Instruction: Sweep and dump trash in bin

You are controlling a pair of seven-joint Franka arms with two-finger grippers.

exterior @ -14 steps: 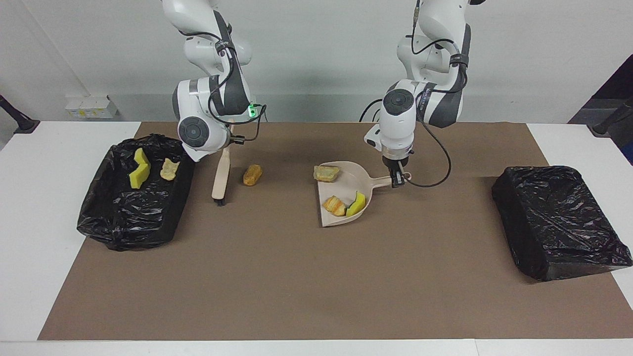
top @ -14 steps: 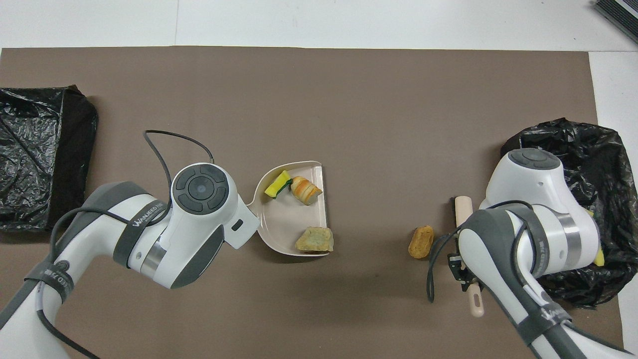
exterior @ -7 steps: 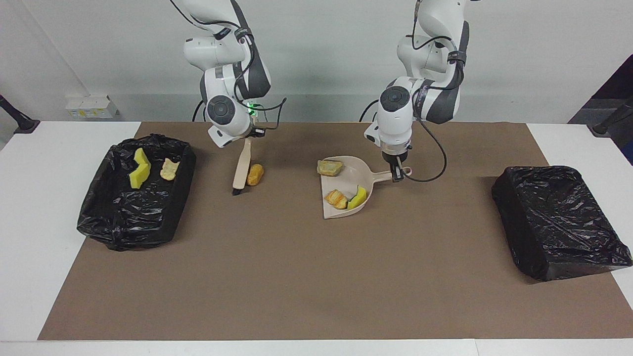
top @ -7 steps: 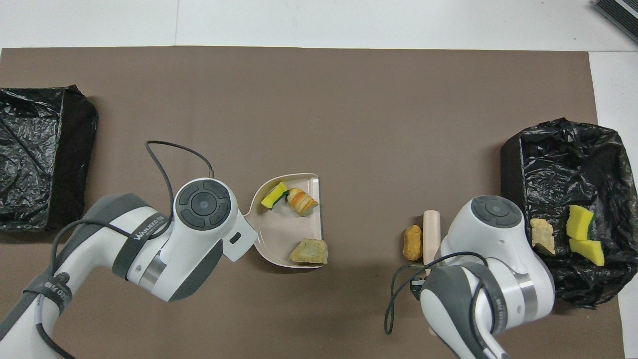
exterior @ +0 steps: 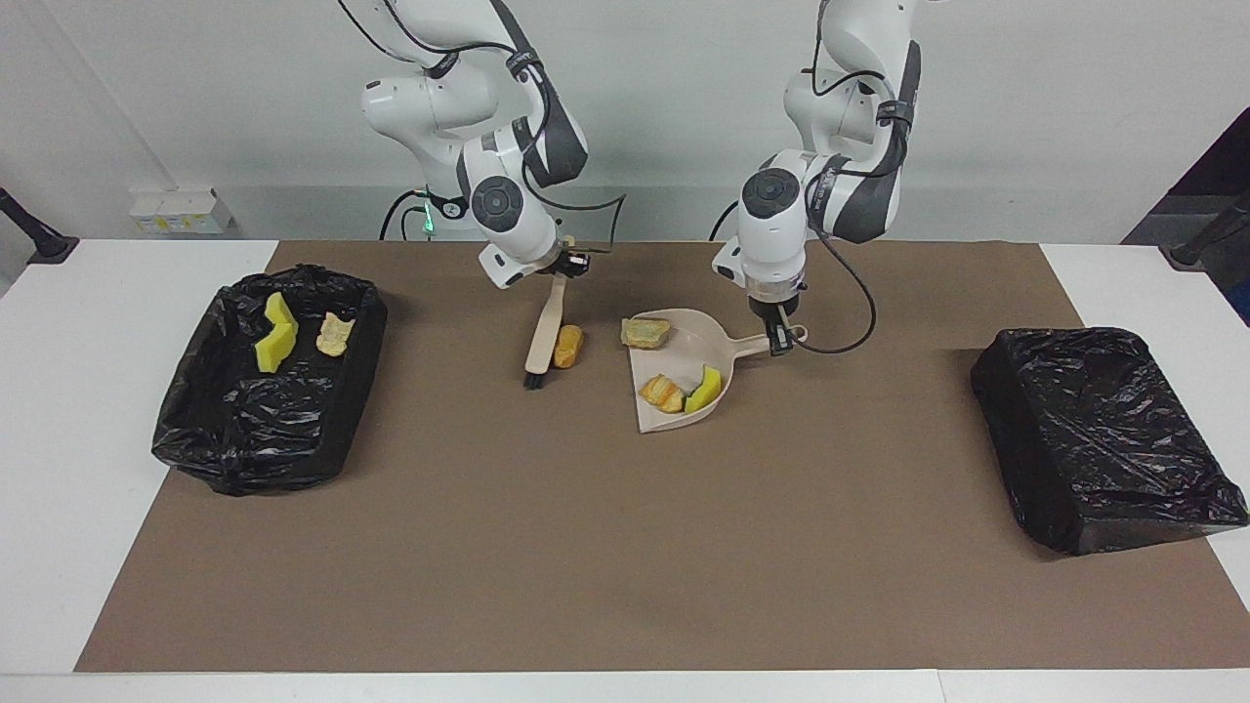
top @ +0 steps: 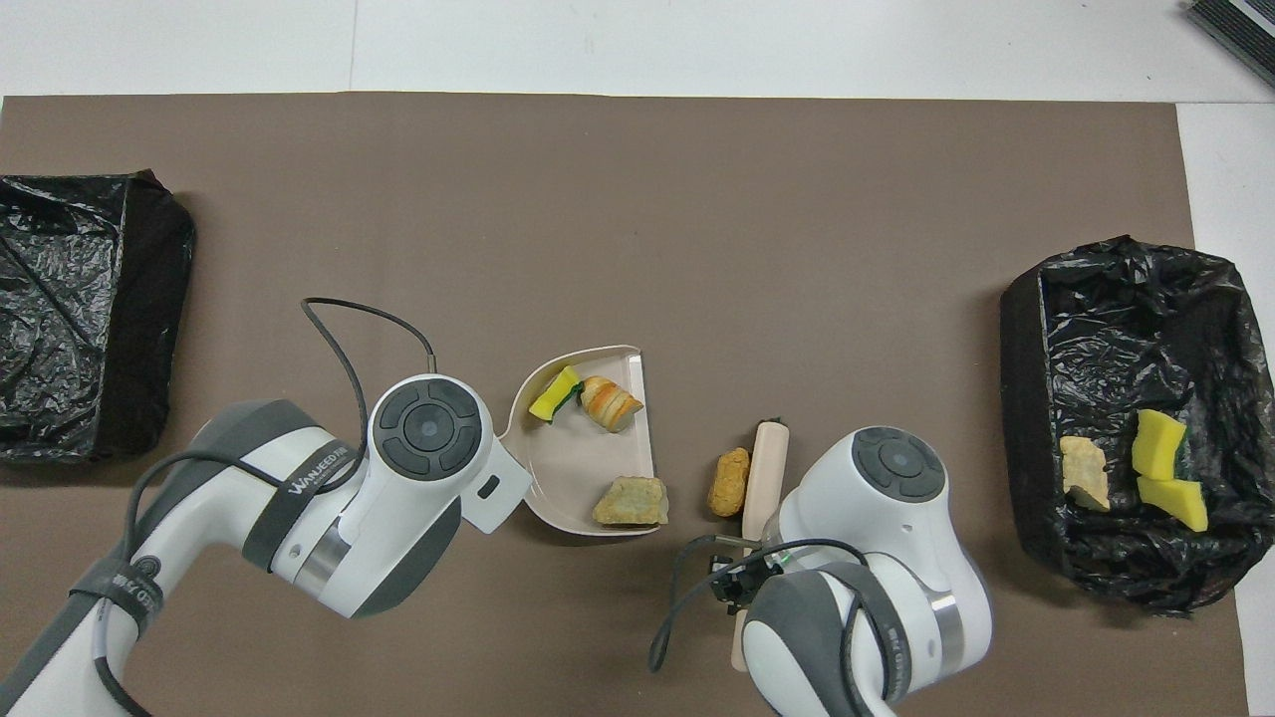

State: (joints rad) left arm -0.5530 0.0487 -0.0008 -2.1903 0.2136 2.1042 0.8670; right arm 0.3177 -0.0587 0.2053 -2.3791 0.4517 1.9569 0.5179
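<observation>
My right gripper (exterior: 559,268) is shut on the handle of a beige brush (exterior: 543,334) (top: 765,476), whose dark bristles rest on the mat. An orange bread-like lump of trash (exterior: 568,346) (top: 729,482) lies against the brush, on the side toward the dustpan. My left gripper (exterior: 779,338) is shut on the handle of the beige dustpan (exterior: 684,367) (top: 573,468), which lies flat. In the pan are a yellow-green sponge chunk (exterior: 706,389) (top: 554,393), an orange striped lump (exterior: 662,393) (top: 610,403) and a tan lump (exterior: 645,332) (top: 631,501). In the overhead view only my left gripper is hidden under its arm.
The black-lined bin (exterior: 244,459) (top: 1020,418) at the right arm's end holds two yellow sponge pieces (exterior: 276,334) (top: 1165,468) and a tan lump (exterior: 334,334) (top: 1084,473). A second bin, wrapped in black bag (exterior: 1104,434) (top: 80,309), sits at the left arm's end. A brown mat covers the table.
My right arm has swung the brush from beside the bin toward the dustpan, pushing the orange lump along. The left gripper and dustpan have shifted slightly toward the robots.
</observation>
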